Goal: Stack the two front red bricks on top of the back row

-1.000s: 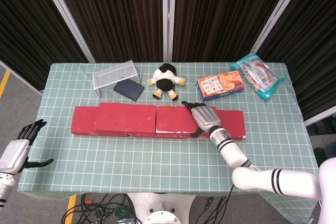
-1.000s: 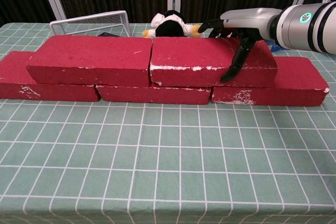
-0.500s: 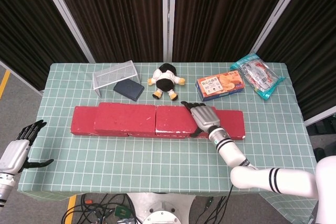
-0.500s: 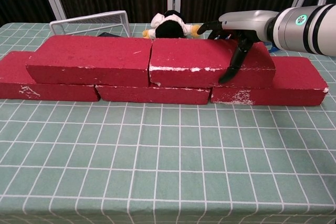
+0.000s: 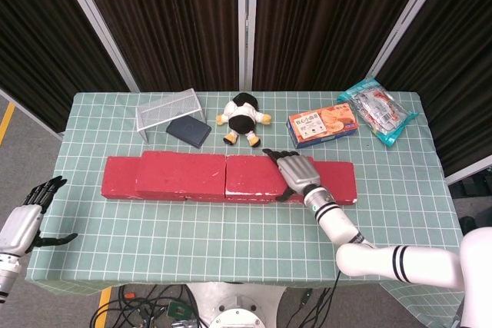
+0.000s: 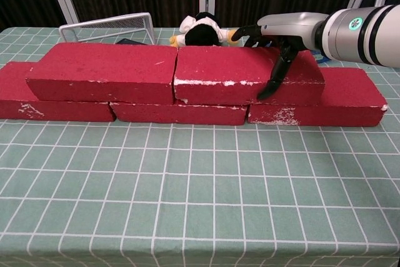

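Three red bricks form the back row: left [image 6: 25,98], middle [image 6: 178,112] and right [image 6: 340,95]. On top of them lie two more red bricks, a left one [image 6: 103,70] [image 5: 181,173] and a right one [image 6: 219,70] [image 5: 250,174], end to end. My right hand [image 6: 278,32] [image 5: 296,173] grips the upper right brick at its right end, fingers over the back edge and thumb [image 6: 274,76] down the front face. My left hand [image 5: 27,220] hangs off the table's left front corner, fingers spread, holding nothing.
Behind the bricks stand a wire basket [image 5: 169,109], a dark pouch [image 5: 188,130], a plush toy [image 5: 243,118], a cracker box [image 5: 323,125] and a snack bag [image 5: 377,109]. The checked cloth [image 6: 200,192] stretches in front of the bricks.
The upper right brick has slid slightly left under my right hand, nudging the stack left with it. The left hand has not moved.
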